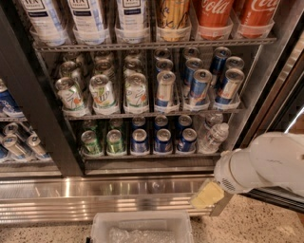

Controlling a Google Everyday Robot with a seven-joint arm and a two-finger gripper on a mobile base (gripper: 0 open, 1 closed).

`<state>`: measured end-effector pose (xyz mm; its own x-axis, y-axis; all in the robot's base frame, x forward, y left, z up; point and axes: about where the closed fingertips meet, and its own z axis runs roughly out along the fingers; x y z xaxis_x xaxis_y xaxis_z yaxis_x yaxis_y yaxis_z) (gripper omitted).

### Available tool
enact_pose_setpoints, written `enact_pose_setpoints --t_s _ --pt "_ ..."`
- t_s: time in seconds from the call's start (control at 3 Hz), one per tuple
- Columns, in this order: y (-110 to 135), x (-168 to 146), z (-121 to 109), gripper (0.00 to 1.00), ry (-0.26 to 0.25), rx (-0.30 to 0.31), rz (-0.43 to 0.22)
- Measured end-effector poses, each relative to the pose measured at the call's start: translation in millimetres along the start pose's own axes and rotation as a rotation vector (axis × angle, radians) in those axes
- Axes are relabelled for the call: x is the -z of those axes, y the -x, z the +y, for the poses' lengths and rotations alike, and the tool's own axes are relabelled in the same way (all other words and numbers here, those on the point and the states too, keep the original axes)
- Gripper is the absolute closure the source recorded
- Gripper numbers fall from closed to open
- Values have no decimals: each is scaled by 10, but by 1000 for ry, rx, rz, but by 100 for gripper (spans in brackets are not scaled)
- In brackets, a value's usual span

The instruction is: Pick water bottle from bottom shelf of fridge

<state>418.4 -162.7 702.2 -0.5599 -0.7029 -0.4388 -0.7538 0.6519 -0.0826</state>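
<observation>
Water bottle: small clear ribbed plastic bottle, leaning slightly, at the front of the rightmost lane of the bottom shelf; a second bottle of the same kind stands just behind it.
Gripper: low in front of the fridge, below and in front of the bottle lane and apart from it, at the end of the white arm; one pale yellow pad faces the camera; whether the pincer is apart or together cannot be told.
Bottom shelf, contents: green cans in the two left lanes, blue cans in the next three lanes, then the bottles.
Middle shelf: 7UP cans to the left, slim blue-silver cans to the right.
Top shelf: tall white-and-blue labelled bottles, one yellow can, red Coca-Cola containers.
Fridge: black frame, dark wire racks, ribbed stainless-steel base panel.
Bin: translucent plastic tub at the lower edge, holding crinkled clear material.
Floor: speckled, light.
</observation>
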Motion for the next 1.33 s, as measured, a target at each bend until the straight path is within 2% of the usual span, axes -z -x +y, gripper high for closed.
enact_pose_setpoints --t_s 0.67,1.33 --pt "70 -46 -40 0 -13 -19 -31" --pt "116 -128 -118 0 -27 -64 -58"
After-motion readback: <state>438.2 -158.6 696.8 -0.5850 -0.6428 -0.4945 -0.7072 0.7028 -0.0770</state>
